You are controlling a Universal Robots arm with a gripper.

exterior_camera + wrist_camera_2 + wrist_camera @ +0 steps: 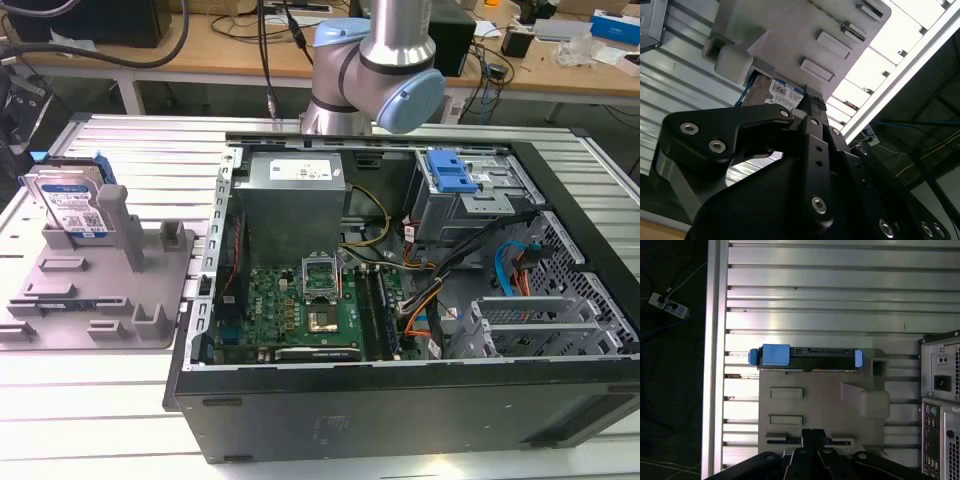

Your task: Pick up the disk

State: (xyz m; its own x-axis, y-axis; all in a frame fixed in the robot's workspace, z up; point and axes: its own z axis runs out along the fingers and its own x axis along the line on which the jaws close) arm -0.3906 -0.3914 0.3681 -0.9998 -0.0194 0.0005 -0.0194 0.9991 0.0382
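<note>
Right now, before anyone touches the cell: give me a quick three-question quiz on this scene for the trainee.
1. True or false: the disk stands on edge in the grey holder.
2. Fill in: in the exterior view, the holder sits on the view's ___ of the open computer case.
3. Multiple choice: in the first wrist view the gripper is A) shut on the disk, B) shut, holding nothing, apart from the disk, C) inside the case.
Key: 1 true; 2 left; 3 B.
</note>
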